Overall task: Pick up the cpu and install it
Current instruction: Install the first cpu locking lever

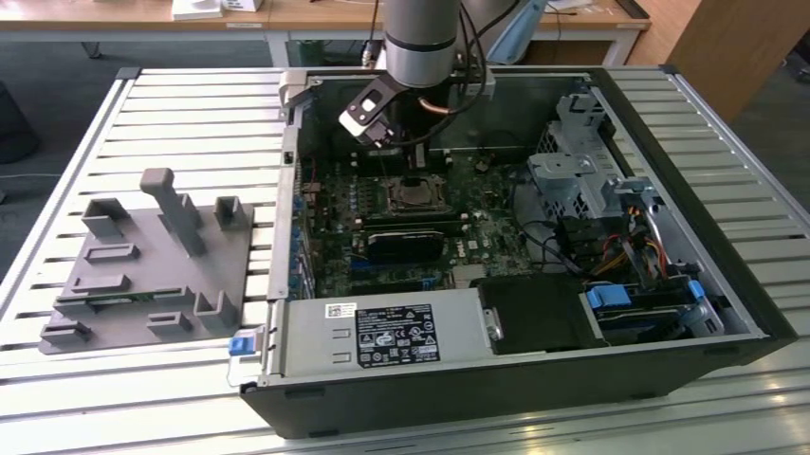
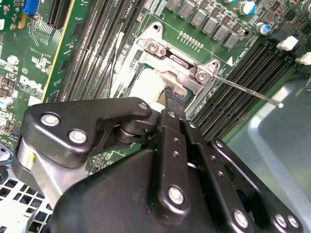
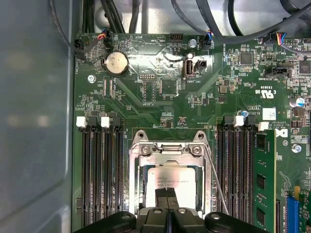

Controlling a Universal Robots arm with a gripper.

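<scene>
Cpu (image 3: 181,178) in socket (image 3: 167,148), jaws together over its printed lid.

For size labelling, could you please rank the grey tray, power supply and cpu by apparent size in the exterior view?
1. grey tray, largest
2. power supply, clearly smaller
3. cpu, by far the smallest
</scene>
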